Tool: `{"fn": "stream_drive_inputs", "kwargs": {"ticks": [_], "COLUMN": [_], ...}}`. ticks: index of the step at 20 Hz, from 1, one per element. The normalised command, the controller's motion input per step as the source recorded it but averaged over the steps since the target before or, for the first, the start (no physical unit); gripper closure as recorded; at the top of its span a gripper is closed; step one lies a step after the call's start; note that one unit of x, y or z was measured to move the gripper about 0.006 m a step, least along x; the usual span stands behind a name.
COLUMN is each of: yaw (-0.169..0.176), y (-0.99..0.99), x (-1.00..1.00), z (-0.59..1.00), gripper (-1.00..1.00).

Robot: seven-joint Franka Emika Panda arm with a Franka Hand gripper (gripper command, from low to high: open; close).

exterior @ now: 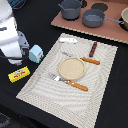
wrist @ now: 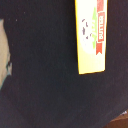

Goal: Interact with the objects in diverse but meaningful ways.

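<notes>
From the exterior view I have the arm (exterior: pixel 11 37) at that view's left edge, white and bulky, hanging over the black table (exterior: pixel 35 107); the gripper itself is hidden behind the arm's body there and does not show in my wrist view, so I cannot tell how its jaws stand. The yellow packet (exterior: pixel 19 74) lies flat on the table just below the arm, off the placemat (exterior: pixel 100 95), and my wrist view looks straight down on it (wrist: pixel 91 35), red print and a dark speckled patch on its face. The pale-blue block (exterior: pixel 35 53) stands just beside the arm, near the middle of the placemat's left edge. The white oblong piece (exterior: pixel 68 39) lies at the mat's far edge, and the dark-brown stick (exterior: pixel 93 48) rests on the mat towards the exterior view's right. On the mat's middle sits a tan plate (exterior: pixel 72 68) with orange-handled cutlery (exterior: pixel 75 84) along two sides. Two grey pots (exterior: pixel 93 17) stand on a brown board (exterior: pixel 107 30) at the back.
</notes>
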Motion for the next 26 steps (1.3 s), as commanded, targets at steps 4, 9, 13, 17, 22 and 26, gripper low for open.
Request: {"fn": "stream_drive_inputs", "kwargs": {"ticks": [4, 9, 13, 17, 22, 26], "yaw": [0.025, 0.034, 0.038, 0.039, 0.039, 0.045], "y": [-0.20, -0.13, -0.08, -0.06, -0.06, -0.06], "x": [0.29, 0.21, 0.16, 0.10, 0.03, 0.00], "z": [-0.32, -0.37, -0.38, -0.40, -0.40, -0.41], "gripper": [-1.00, -1.00, -1.00, -1.00, 1.00, 1.00]}}
